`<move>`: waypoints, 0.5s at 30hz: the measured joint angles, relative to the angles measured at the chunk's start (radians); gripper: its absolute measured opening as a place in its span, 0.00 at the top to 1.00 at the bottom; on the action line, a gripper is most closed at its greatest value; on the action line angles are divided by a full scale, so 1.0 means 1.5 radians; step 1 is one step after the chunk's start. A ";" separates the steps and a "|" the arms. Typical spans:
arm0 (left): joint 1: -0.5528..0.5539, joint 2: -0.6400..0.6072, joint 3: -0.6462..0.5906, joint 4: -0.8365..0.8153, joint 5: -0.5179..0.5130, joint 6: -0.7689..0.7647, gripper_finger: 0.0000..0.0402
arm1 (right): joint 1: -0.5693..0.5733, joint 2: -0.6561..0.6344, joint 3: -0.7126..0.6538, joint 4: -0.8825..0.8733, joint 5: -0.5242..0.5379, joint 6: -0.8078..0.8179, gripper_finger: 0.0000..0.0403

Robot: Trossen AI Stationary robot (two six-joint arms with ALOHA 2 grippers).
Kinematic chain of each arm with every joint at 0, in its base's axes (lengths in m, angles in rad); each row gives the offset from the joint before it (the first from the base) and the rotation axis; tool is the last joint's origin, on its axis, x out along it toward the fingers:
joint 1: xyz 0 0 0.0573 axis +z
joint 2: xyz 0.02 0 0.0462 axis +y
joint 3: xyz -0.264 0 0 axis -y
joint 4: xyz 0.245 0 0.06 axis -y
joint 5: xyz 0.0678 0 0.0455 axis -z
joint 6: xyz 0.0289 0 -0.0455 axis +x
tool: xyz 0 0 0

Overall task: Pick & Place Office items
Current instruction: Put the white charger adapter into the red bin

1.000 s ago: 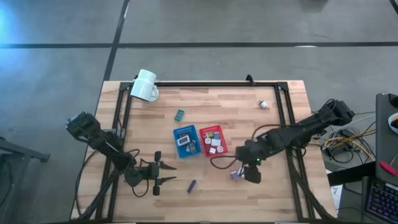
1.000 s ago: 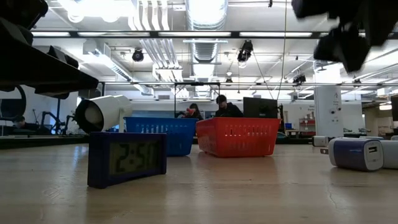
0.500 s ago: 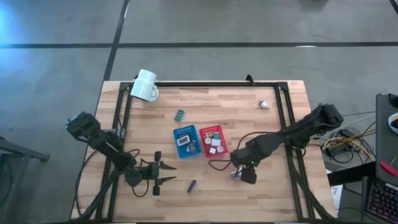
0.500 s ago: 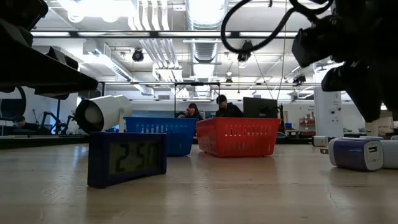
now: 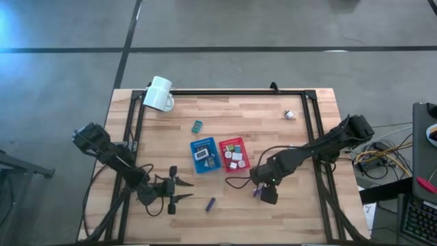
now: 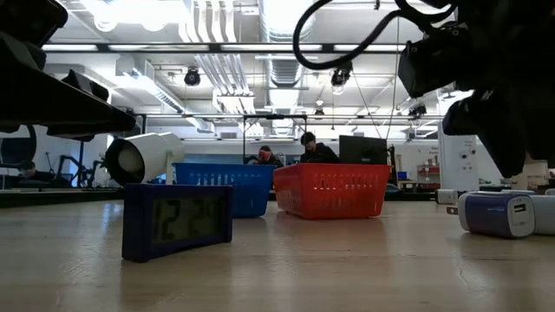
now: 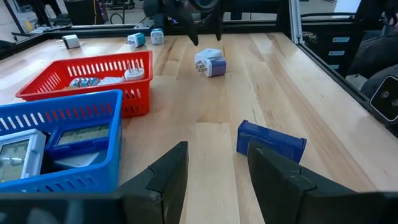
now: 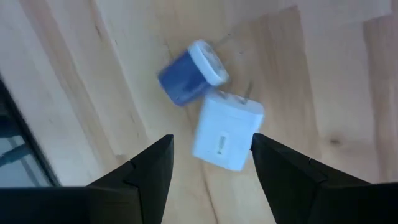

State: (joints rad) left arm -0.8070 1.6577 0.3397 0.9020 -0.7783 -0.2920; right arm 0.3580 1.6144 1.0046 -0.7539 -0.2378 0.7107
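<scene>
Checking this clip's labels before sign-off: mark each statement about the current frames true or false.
1. The right gripper is open above two adapters, one blue and white, one white. True.
2. The left gripper holds the dark blue clock. False: it is open and empty, the clock lying on the table ahead of it.
3. The white mug stands in the red basket. False: it lies near the table's far left corner.
4. The blue basket sits beside the red one. True.

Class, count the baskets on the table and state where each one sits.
2. The blue basket sits near the table's centre; the red basket stands right beside it, on the side toward the right arm. Both hold small items. No other basket shows in any view.
</scene>
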 joint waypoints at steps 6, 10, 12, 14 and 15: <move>0.000 -0.004 0.000 -0.005 0.000 0.000 0.58 | 0.000 0.013 -0.001 0.001 -0.022 0.014 0.48; 0.000 -0.006 0.000 -0.007 0.000 0.000 0.58 | 0.003 0.018 -0.003 -0.012 -0.030 0.018 0.48; 0.000 -0.007 0.000 -0.006 0.000 0.000 0.58 | 0.007 0.021 -0.004 -0.012 -0.032 0.019 0.47; 0.000 -0.009 0.000 -0.009 0.001 0.000 0.58 | 0.008 0.025 -0.003 -0.010 -0.034 0.020 0.46; 0.000 -0.010 0.000 -0.009 0.001 -0.001 0.58 | 0.010 0.026 -0.003 -0.008 -0.034 0.020 0.45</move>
State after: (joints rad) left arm -0.8066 1.6427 0.3397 0.8888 -0.7773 -0.2937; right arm 0.3735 1.6540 1.0004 -0.7658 -0.2890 0.7414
